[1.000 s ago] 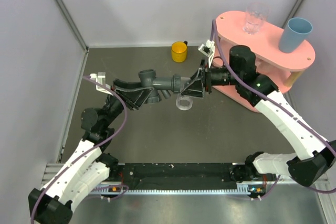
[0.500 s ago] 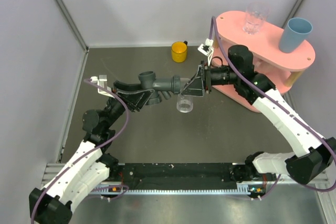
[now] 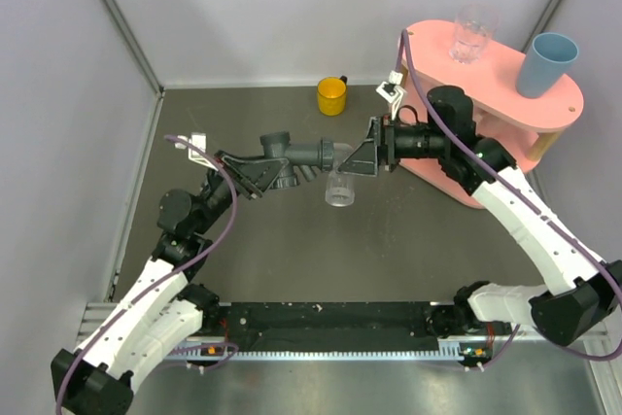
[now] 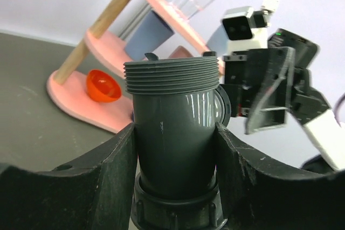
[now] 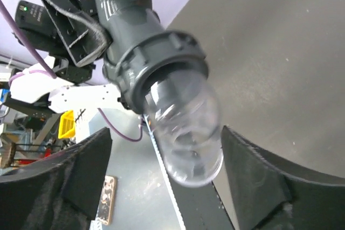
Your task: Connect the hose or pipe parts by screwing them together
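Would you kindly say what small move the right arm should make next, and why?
Probably close the right gripper on the clear piece for a tightening turn: its jaws stand open around it, and the left gripper grips the T-fitting.

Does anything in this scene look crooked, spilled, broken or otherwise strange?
Nothing stands out. The clear piece sits straight in the grey collar of the T-fitting, held by the left gripper. The right gripper stands open around it. The glass and blue cup stand upright on the pink shelf.
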`<action>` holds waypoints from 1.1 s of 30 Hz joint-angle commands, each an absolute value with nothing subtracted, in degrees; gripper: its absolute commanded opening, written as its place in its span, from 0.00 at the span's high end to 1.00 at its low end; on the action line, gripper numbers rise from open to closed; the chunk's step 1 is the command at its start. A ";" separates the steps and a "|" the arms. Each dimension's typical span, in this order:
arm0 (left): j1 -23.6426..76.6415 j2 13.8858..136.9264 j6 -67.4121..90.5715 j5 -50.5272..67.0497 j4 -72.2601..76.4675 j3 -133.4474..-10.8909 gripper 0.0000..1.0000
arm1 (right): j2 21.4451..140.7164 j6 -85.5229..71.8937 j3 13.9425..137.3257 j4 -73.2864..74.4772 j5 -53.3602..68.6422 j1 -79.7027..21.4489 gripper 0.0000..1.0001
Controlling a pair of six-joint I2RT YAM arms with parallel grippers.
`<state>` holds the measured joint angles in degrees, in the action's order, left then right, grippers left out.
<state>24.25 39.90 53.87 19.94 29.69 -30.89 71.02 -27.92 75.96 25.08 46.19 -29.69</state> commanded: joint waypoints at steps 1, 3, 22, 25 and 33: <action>23.73 40.34 52.29 15.38 24.53 -33.92 1.00 | 67.06 -27.78 76.29 27.59 42.02 -28.92 0.01; 23.73 41.04 52.29 15.91 23.65 -34.54 1.00 | 66.71 -27.42 76.81 29.17 40.36 -28.92 0.01; 18.19 61.42 47.91 19.24 11.46 -35.83 1.00 | 62.49 -18.81 87.01 41.92 32.95 -29.00 0.01; 17.67 68.88 45.62 21.26 4.05 -40.06 1.00 | 61.44 -17.76 87.89 43.50 32.61 -28.92 0.01; 17.23 75.05 48.43 22.23 1.68 -42.27 0.95 | 60.12 -13.36 90.43 49.13 29.01 -29.00 0.01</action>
